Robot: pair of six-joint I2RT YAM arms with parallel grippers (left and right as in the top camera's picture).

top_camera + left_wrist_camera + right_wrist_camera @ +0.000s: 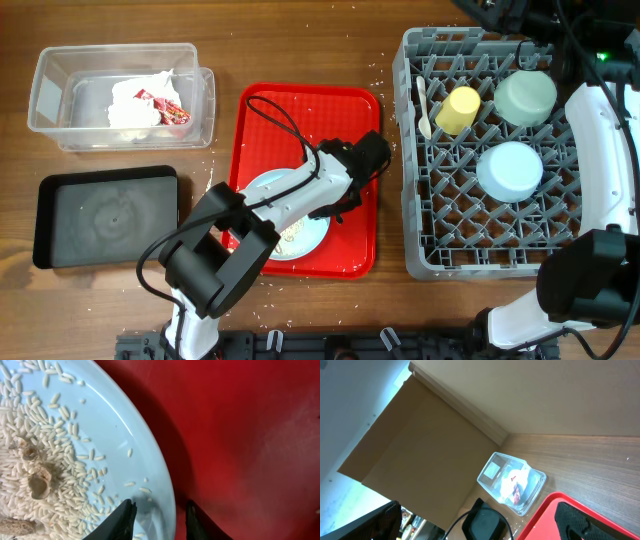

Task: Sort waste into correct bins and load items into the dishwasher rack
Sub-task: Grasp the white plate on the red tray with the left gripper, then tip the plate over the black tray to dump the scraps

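In the left wrist view, the left hand [160, 522] is spread, its dark fingertips [125, 517] at the bottom edge of the frame straddling the rim of the light blue plate [145, 460]: one tip stands over the inside of the plate, the other over the red serving tray [250, 435] just outside it. Whether either tip touches the rim cannot be told. The plate fills the left of that frame and carries a heap of rice-like white crumbs [65, 440] with brownish food scraps [39, 482] among them. Overhead, plate and tray lie at the middle of the counter [300, 50], with the shallow black tray [108, 215] well apart at the lower left. The grey dishwasher rack [440, 240] fills the right side of the frame; a light blue bowl [509, 170] sits near its centre, and further up stand a yellow cup [459, 108], a pale green bowl [526, 97] and a white plastic utensil [423, 105] near the rack's left wall. At the upper left, the clear plastic tub [50, 90] holds the crumpled white napkin [135, 105] and the red snack wrapper [165, 108]. The right hand [512, 14] is outside the overhead frame; whether it is spread or pressed together cannot be told.
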